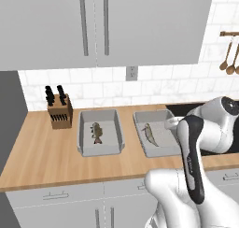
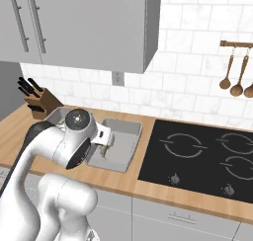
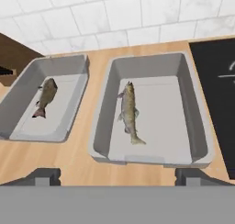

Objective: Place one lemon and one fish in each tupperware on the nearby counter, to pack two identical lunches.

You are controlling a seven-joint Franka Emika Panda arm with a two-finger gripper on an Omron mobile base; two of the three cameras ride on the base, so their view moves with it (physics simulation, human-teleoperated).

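Two grey tupperware trays stand side by side on the light-brown wooden counter (image 1: 42, 147). In the left tupperware (image 3: 62, 67) lies a short brownish fish (image 3: 46, 97). A longer, slimmer fish (image 3: 128, 113) lies in the right tupperware (image 3: 147, 64). The left base view shows the same trays (image 1: 100, 112) (image 1: 151, 115), each with one fish (image 1: 97, 132) (image 1: 149, 133). My gripper (image 3: 118, 177) hangs above the near rim of the right tray. It is open wide, with nothing between its fingertips (image 3: 43, 176). The lemon is out of view.
A wooden knife block (image 1: 59, 111) stands left of the trays against the tiled wall. The black cooktop (image 2: 197, 156) lies just right of the right tray. Wooden spoons (image 2: 237, 77) hang above it, and grey wall cabinets (image 1: 93, 26) overhang the counter.
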